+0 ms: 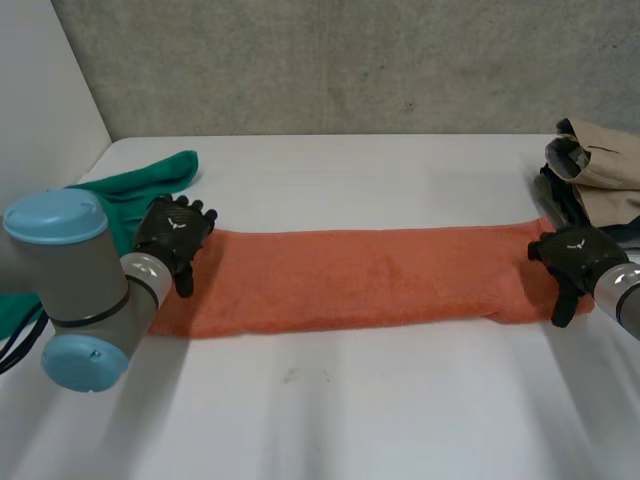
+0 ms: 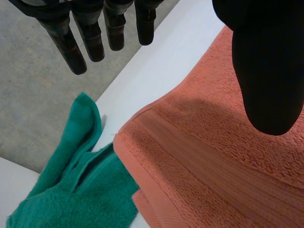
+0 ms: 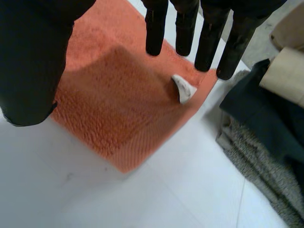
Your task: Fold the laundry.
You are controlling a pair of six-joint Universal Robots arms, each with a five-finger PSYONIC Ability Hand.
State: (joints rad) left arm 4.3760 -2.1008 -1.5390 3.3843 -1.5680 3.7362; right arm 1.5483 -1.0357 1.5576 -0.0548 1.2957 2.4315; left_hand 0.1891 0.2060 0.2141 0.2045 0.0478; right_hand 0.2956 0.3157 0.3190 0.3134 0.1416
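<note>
You are looking down on a smooth white table (image 1: 330, 420), and across its middle a long orange terry towel (image 1: 350, 280), folded into a narrow band, is lying flat from one hand to the other. At the table's far right corner a heap of laundry (image 1: 600, 170) is sitting just beyond the towel's right end; your right wrist view is showing it as a beige fabric (image 3: 285, 76) over a dark cloth (image 3: 256, 109) and a nubby grey towel (image 3: 256, 161). A crumpled green terry towel (image 1: 150, 180) is lying at the far left corner, touching the orange towel's ribbed hem (image 2: 156, 142). The left hand (image 1: 172, 235) is hanging over the orange towel's left end, fingers (image 2: 95, 38) straight and spread away from the thumb, grasping nothing. The right hand (image 1: 572, 255) is hanging over the towel's right end in the same released way, straight fingers (image 3: 209, 42) reaching out above the far corner and the thumb apart. Just beneath those fingertips a small white label (image 3: 183, 89) is sticking up from the looped pile.
</note>
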